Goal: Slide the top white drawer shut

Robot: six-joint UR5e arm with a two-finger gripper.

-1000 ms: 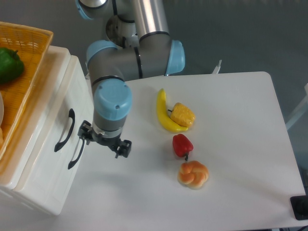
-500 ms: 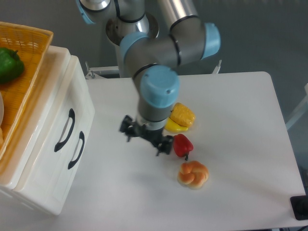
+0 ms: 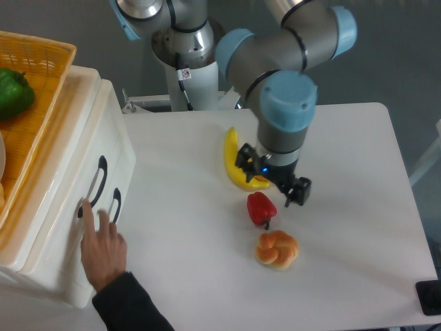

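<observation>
On the left stands one white cabinet with two drawers, each with one curved black handle. The top white drawer is the upper one; its front sits almost level with the front of the lower drawer, and I see no clear gap at its edge. Its handle runs diagonal, just above the handle of the lower drawer. On top of the cabinet there is one orange wicker basket, and inside it one green pepper.

On the white table I count four food items: one banana, one yellow pepper, mostly hidden under my wrist, one red pepper and one braided bun. The banana and the yellow pepper lie together; the red pepper is just below them, and the bun is near below the pepper.

One human hand with a dark sleeve comes from the bottom edge. Its fingers touch the front of the cabinet at the two handles.

My arm bends from the base at the top and points down over the table, well apart from the cabinet. My pincer hangs above the yellow pepper and beside the red pepper. Its fingers are wide apart, and I see nothing held between them.
</observation>
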